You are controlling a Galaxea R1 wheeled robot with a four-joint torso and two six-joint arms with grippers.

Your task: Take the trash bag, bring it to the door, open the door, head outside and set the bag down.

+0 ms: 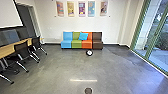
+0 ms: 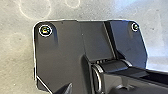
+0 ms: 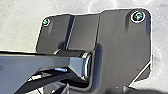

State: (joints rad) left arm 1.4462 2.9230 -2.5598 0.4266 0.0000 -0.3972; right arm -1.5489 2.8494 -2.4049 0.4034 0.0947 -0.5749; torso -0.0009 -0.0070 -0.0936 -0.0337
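Ahead of you, a multicoloured sofa point(image 1: 66, 44) stands by the wall point(image 1: 51, 25); I cannot tell whether either gripper is clenched.

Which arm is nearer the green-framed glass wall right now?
Right, judging by side: the glass wall stands to the robot's right, so the right arm should be on the near side and the left arm farther across.
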